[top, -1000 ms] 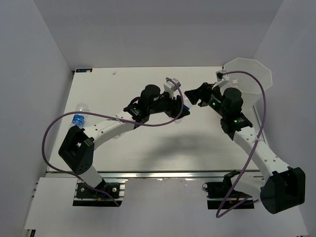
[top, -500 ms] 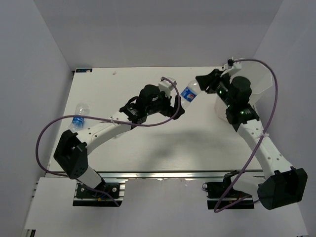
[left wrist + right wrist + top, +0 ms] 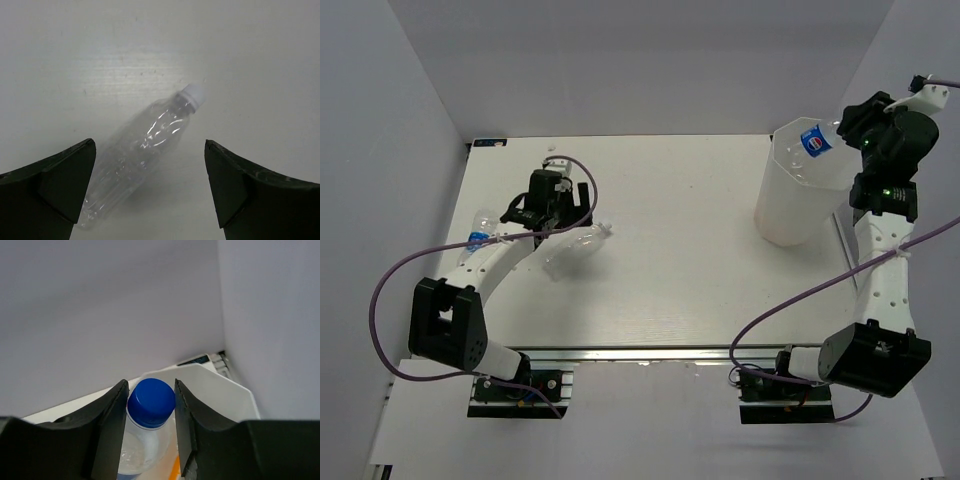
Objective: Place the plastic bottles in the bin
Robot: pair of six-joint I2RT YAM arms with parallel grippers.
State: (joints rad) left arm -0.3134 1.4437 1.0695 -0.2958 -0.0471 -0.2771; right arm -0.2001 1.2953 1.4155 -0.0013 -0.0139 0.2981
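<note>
My right gripper (image 3: pixel 844 126) is shut on the neck of a plastic bottle (image 3: pixel 814 141) with a blue label, held over the bin's (image 3: pixel 782 215) open top at the back right. In the right wrist view the bottle's blue cap (image 3: pixel 151 396) sits between the fingers (image 3: pixel 114 410), with the bin's white rim (image 3: pixel 220 382) below. My left gripper (image 3: pixel 556 220) stands open above a clear bottle (image 3: pixel 575 250) lying on the table. In the left wrist view that bottle (image 3: pixel 162 125) lies slanted with its white cap (image 3: pixel 193 93) pointing away. A third bottle (image 3: pixel 480 236) lies at the far left.
White walls enclose the table on the left, back and right. The right arm's purple cable (image 3: pixel 800 300) loops over the table's right side. The left arm's cable (image 3: pixel 395 290) hangs off the left edge. A small blue-marked item (image 3: pixel 490 142) sits at the back left corner.
The left gripper let go of the labelled bottle, opened wide and swung left over the lying bottle. The right arm carried the labelled bottle from mid-table up over the bin.
</note>
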